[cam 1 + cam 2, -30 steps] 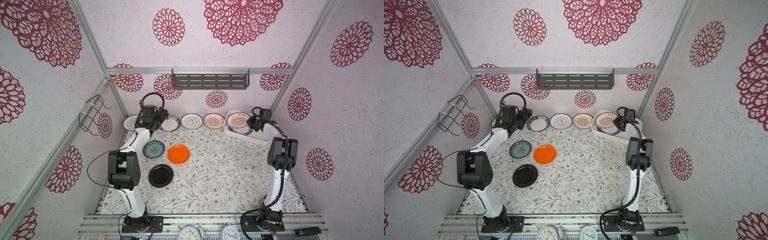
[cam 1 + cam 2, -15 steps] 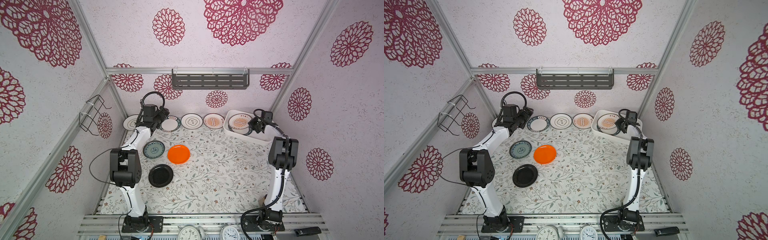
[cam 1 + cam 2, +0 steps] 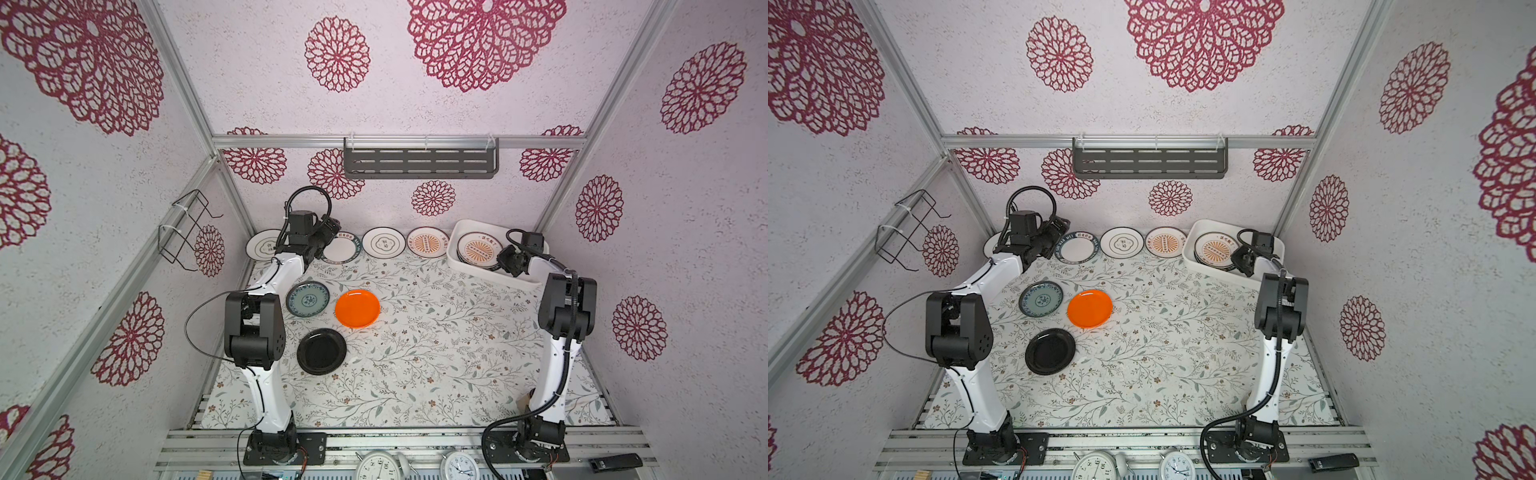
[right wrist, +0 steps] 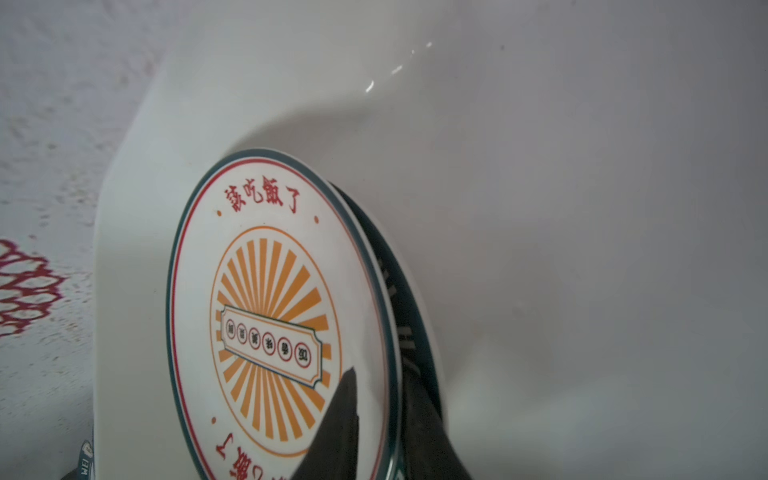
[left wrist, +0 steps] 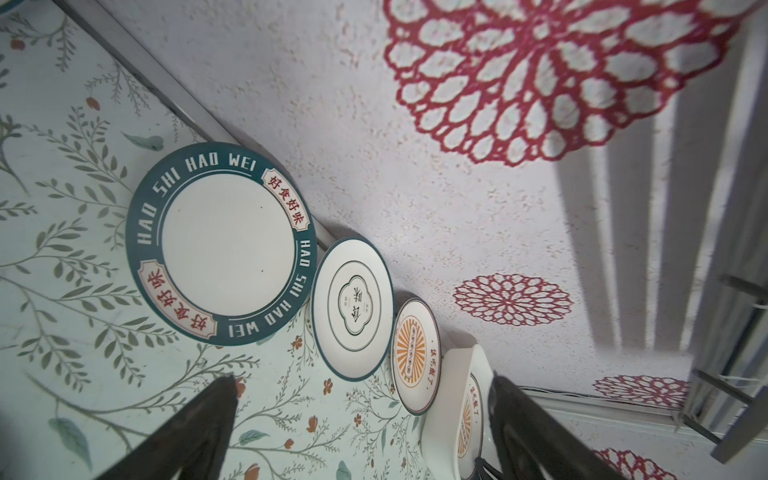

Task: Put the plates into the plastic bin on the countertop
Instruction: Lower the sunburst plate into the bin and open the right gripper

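Note:
The white plastic bin (image 3: 456, 233) sits at the back right of the countertop (image 3: 436, 340). In it an orange sunburst plate (image 4: 266, 316) lies on a dark green-rimmed plate (image 4: 412, 320). My right gripper (image 4: 380, 376) straddles the sunburst plate's rim, jaws a little apart. My left gripper (image 5: 361, 386) hangs open at the back left beside the green lettered plate (image 5: 224, 245). Along the back wall stand two ringed white plates (image 3: 383, 242) (image 3: 259, 248) and another sunburst plate (image 3: 428, 242). Teal (image 3: 307, 299), orange (image 3: 357, 308) and black (image 3: 322, 351) plates lie left of centre.
A dark grey slotted shelf (image 3: 419, 163) hangs on the back wall above the plates. A black wire rack (image 3: 185, 232) sticks out of the left wall. The bin's far end is against the right wall.
My right gripper has sunk slightly into the bin with the sunburst plate and its jaws have parted a little. The left arm has hardly moved.

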`<act>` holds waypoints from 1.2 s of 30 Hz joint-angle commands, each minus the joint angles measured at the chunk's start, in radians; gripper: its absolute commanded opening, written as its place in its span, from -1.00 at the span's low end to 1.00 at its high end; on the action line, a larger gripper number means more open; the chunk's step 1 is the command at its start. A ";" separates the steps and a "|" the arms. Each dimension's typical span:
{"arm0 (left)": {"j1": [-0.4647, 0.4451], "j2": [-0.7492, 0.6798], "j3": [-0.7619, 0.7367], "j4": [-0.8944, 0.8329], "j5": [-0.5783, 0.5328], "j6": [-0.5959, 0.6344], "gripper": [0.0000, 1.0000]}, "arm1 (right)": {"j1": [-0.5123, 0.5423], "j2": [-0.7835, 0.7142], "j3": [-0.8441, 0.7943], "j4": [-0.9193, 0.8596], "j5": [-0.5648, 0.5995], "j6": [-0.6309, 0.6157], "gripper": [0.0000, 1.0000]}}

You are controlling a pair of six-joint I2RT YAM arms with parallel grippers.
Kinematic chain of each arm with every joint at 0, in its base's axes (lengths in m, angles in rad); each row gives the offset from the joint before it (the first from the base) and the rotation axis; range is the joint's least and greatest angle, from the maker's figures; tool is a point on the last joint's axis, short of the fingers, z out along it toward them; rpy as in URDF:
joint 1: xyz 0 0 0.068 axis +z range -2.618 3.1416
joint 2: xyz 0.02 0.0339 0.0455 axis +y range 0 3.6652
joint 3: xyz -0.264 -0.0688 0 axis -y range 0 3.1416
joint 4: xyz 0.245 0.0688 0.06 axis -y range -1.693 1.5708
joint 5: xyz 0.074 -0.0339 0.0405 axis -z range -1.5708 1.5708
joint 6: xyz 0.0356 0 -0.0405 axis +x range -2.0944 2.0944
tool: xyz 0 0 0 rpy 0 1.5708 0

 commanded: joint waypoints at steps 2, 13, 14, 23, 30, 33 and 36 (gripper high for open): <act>-0.003 0.033 0.019 0.008 0.020 0.013 0.94 | -0.002 -0.088 -0.006 -0.021 0.035 -0.028 -0.43; 0.003 0.098 0.067 -0.062 0.020 0.062 0.94 | -0.002 -0.145 -0.002 -0.043 0.057 -0.048 -0.16; 0.004 0.104 0.072 -0.076 0.011 0.068 0.94 | -0.002 -0.152 -0.003 -0.046 0.060 -0.049 -0.15; 0.027 0.166 0.113 -0.171 0.001 0.085 0.98 | 0.009 -0.211 -0.001 -0.033 0.017 -0.083 0.21; 0.050 0.227 0.157 -0.244 0.017 0.106 0.99 | 0.055 -0.222 -0.001 0.079 -0.080 -0.057 0.51; 0.065 0.251 0.158 -0.236 0.039 0.104 0.97 | 0.069 -0.210 0.002 0.108 -0.092 -0.036 0.59; 0.081 0.281 0.151 -0.158 0.110 0.086 0.90 | 0.081 -0.204 0.003 0.146 -0.118 -0.015 0.66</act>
